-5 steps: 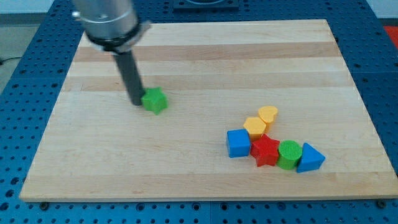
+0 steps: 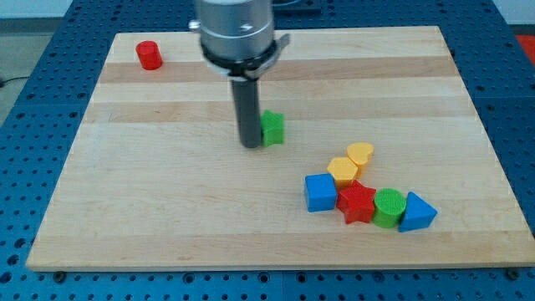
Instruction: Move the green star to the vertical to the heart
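Observation:
The green star (image 2: 272,128) lies near the middle of the wooden board (image 2: 167,209). My tip (image 2: 251,145) touches the star's left side. The yellow heart (image 2: 360,154) lies to the lower right of the star, at the top of a cluster of blocks. The rod partly hides the star's left edge.
Below the heart sit a yellow hexagon (image 2: 342,171), a blue cube (image 2: 319,192), a red star (image 2: 357,201), a green cylinder (image 2: 389,206) and a blue triangle (image 2: 416,212). A red cylinder (image 2: 150,55) stands at the board's top left.
My tip has moved to the right and pushed the green star rightwards with it. The red cylinder, earlier hidden behind the arm, now shows.

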